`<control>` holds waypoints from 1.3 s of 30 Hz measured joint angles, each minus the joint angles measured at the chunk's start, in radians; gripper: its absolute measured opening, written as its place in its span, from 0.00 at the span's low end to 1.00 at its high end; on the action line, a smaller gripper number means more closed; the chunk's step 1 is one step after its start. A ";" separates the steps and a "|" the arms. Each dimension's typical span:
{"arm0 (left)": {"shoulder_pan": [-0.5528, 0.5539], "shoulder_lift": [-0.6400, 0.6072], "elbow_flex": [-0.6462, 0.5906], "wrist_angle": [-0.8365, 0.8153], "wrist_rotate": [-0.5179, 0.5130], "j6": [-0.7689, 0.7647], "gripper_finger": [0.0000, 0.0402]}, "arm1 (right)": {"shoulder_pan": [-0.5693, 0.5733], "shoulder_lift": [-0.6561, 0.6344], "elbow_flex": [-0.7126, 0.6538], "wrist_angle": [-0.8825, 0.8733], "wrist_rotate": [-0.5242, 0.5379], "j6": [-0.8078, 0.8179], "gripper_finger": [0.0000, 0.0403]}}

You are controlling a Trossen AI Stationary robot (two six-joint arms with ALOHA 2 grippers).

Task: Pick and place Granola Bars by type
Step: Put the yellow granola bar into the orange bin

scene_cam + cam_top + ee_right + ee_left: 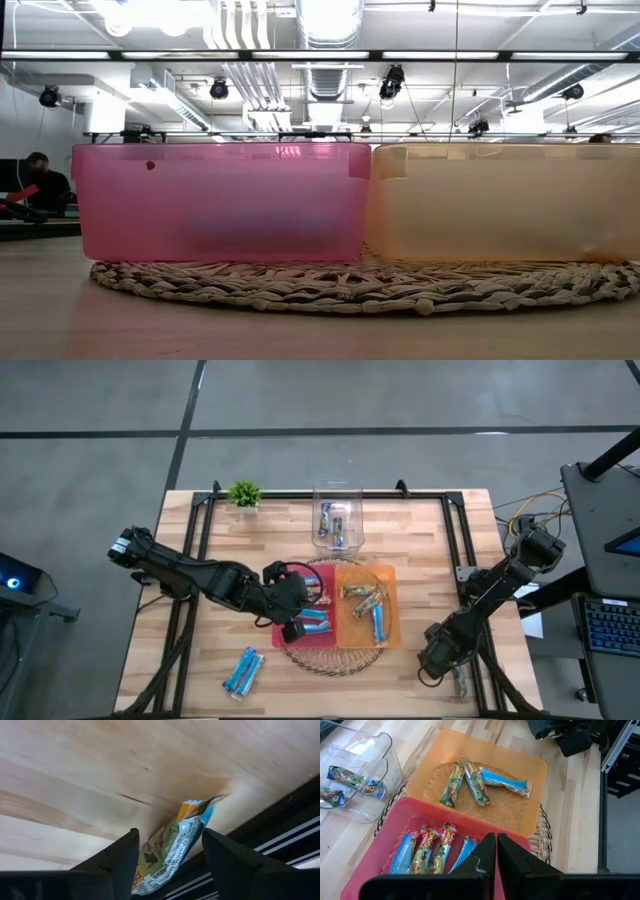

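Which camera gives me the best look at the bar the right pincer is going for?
The right wrist view: the granola bar lies on the wood between the open fingers of the right pincer, by the table's dark edge rail. The high view shows only a sliver under the arm. The low and left wrist views miss it.

My table point(420, 540) sits under even, bright overhead light, and my arms throw only soft, short shadows across the wood. From table height the ceiling lamps point(330, 20) burn out to white glare, while the pink bin point(215, 200) and orange bin point(505, 200) glow translucent and the foreground is soft. Past my right pincer point(169, 865) the wrapper point(175, 847) looks blurred, with a dark shadow beside it.
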 joint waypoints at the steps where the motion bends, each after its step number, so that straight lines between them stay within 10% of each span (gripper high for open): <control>1: 0.000 0.000 0.000 0.000 0.000 0.000 0.00 | 0.000 0.000 0.000 0.001 0.000 -0.003 0.49; 19: 0.000 0.000 0.000 0.000 0.000 0.014 0.00 | 0.000 0.000 -0.016 0.052 0.000 -0.029 0.14; 39: 0.000 0.000 0.000 0.000 0.000 0.016 0.00 | -0.027 -0.008 0.120 0.049 0.147 -0.064 0.11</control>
